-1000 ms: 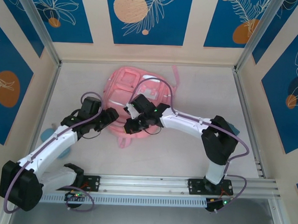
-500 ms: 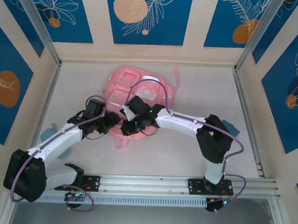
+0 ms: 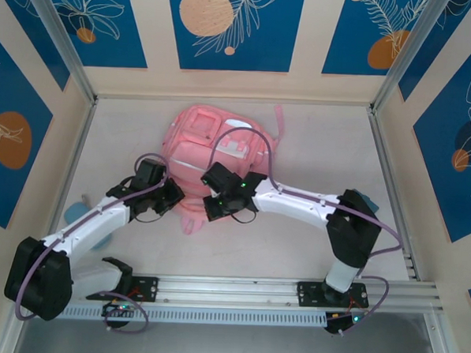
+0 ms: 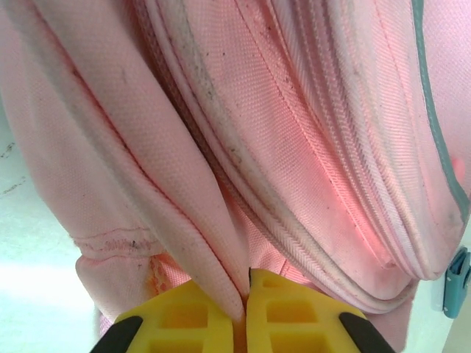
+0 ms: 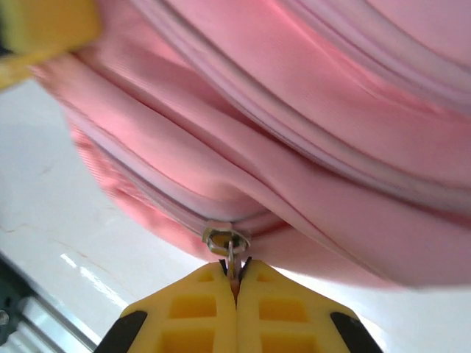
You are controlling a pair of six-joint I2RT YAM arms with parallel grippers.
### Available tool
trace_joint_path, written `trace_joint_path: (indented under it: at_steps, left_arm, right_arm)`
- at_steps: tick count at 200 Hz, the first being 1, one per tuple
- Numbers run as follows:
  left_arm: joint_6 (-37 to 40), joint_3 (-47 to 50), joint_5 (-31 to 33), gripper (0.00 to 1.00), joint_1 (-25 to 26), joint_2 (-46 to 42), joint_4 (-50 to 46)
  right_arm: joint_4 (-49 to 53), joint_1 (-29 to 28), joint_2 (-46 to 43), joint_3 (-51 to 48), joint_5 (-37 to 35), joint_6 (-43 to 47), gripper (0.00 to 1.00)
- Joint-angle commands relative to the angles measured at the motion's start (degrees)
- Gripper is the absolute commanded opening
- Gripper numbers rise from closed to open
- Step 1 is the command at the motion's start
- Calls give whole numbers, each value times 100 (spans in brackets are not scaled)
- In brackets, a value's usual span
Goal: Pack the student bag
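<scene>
A pale, off-white bench (image 3: 324, 142) is boxed in on three sides by cream walls. The far wall (image 3: 156, 38) carries deep blue panels (image 3: 259, 35) printed with white line-drawn leaves and an orange disc (image 3: 206, 10). The left wall (image 3: 4, 228) and the right wall (image 3: 429, 100) have matching blue panels with orange spots. Bare aluminium posts (image 3: 57, 37) slant up at both far corners, and thin metal strips run along the bench's side edges. Along the near edge lies a silver rail (image 3: 237, 287), with a white slotted cable duct (image 3: 228, 314) just in front of it and a grey surface (image 3: 234, 346) nearer still. The light is bright and even, with soft glare on the bench.
</scene>
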State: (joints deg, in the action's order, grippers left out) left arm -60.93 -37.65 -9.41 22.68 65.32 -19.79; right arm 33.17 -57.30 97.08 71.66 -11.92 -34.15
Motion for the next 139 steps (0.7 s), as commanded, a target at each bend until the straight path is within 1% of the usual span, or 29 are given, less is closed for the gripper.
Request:
trace_joint_path:
  at_steps: [1,19,59,139]
  left_arm:
    - [264,-80,582,7,-70,-144,-312]
    - [330,-135,603,7,-70,-175,-369]
    - [515,-251,710,6,-72,-238,-604]
    - [910,-340,679,4,-88,-387,-1187]
  right_arm:
    - [942,191,-519,-500,-842,-539,0]
    - [937,421,-659,-717,-929,-662,0]
    - [845,746,-717,-719,-1038,-592,0]
    - [354,1620,-403,-749,-900,180,0]
